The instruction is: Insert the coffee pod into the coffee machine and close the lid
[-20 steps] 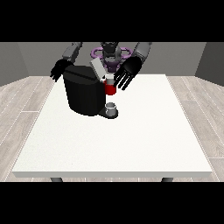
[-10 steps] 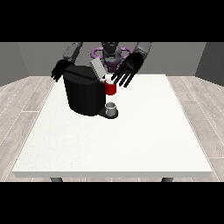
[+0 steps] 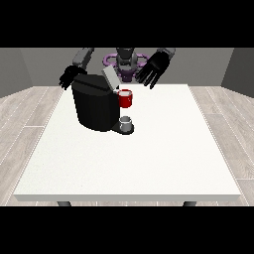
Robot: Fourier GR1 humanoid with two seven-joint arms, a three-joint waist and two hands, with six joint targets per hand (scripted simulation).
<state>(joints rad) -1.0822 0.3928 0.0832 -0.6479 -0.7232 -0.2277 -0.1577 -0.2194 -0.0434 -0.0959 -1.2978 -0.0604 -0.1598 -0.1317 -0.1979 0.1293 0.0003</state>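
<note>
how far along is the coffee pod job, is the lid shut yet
Not finished. The coffee machine has its grey lid tilted up, so closing is left. Whether a pod is already inside cannot be seen. A red cup sits at the machine's front, a small grey cup on its base. The hand at the view's right hangs open above the table, holding nothing; the hand at the view's left is behind the machine.

**A white table in a grey-walled room**

A large white table (image 3: 129, 163) fills most of the front view, its top evenly lit, with two dark legs just showing under its near edge. Around it lies a floor (image 3: 22, 114) of pale wood-look planks. Plain grey walls (image 3: 44, 64) close the room behind.
</note>
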